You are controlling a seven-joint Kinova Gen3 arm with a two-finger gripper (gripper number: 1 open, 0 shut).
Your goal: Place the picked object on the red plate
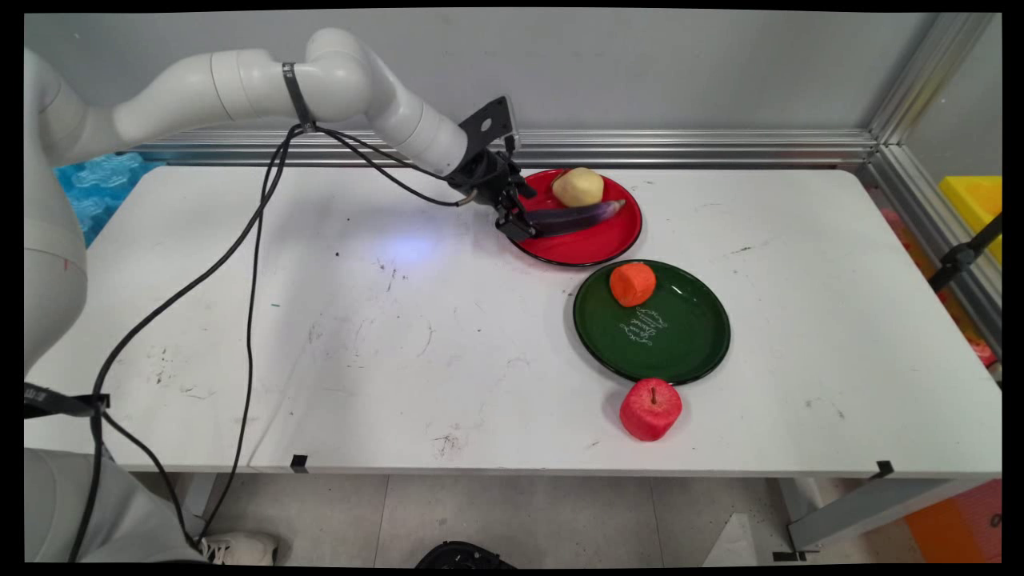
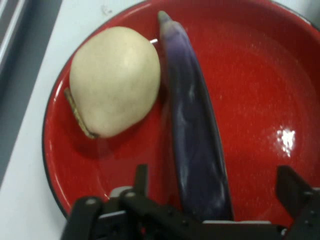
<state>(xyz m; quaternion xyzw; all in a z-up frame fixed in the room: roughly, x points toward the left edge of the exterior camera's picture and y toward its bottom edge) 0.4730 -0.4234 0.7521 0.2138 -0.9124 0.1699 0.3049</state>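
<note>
White table (image 1: 360, 360) fills most of the main view, w/ grey wall behind. White arm (image 1: 240, 88) reaches in from upper left, black cables (image 1: 248, 264) hanging down to lower left.

Green plate (image 1: 680, 344) sits right of centre, white lettering on it; orange fruit (image 1: 633, 283) rests on its upper-left part. Red plate (image 1: 588, 244) just above the green one, near upper centre, rims almost touching.

On the red plate: purple eggplant (image 1: 574, 217) lying across the middle, tip pointing right; pale yellow-white fruit (image 1: 578, 186) at the plate's far side, just beside the eggplant.

Red apple (image 1: 650, 409) on the bare table just below the green plate, close to its rim.

Gripper (image 1: 516, 224) is down at the red plate's left edge, over the eggplant's thick end. In hand view the gripper (image 2: 212, 187) has fingers spread apart, one finger (image 2: 141, 178) left of the eggplant (image 2: 197, 145), the other at far right, not touching it. Pale fruit (image 2: 116, 81) shows upper left on the red plate (image 2: 260, 100), close against the eggplant's side.
</note>
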